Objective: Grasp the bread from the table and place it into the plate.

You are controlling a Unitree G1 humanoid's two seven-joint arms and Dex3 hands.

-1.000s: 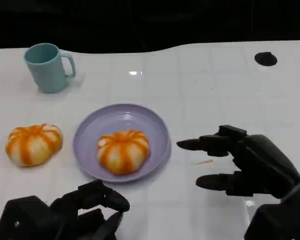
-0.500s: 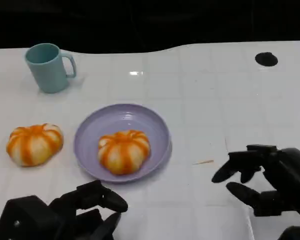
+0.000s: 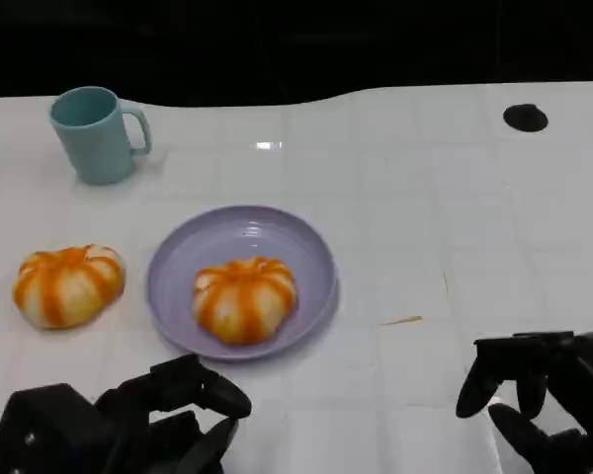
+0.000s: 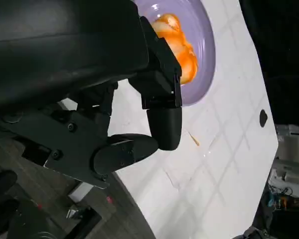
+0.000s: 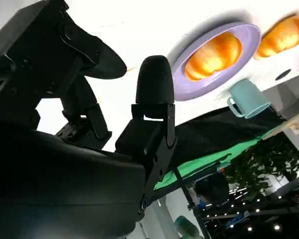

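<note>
An orange-and-white striped bread (image 3: 245,298) lies in the lavender plate (image 3: 306,252) at the table's middle; both show in the left wrist view as bread (image 4: 182,47) and plate (image 4: 204,30), and in the right wrist view as bread (image 5: 213,55) and plate (image 5: 249,35). A second bread (image 3: 67,284) of the same look sits on the table left of the plate, also bread (image 5: 284,34). My right hand (image 3: 544,395) hangs low at the front right, empty, fingers nearly closed. My left hand (image 3: 128,425) rests at the front left, fingers loosely curled, holding nothing.
A teal mug (image 3: 97,133) stands at the back left, also mug (image 5: 246,99). A small black disc (image 3: 525,117) lies at the back right. A thin sliver (image 3: 402,320) lies on the white table (image 3: 425,217) right of the plate.
My right hand has pulled back from beside the plate toward the front right corner. The left hand and both breads have stayed put.
</note>
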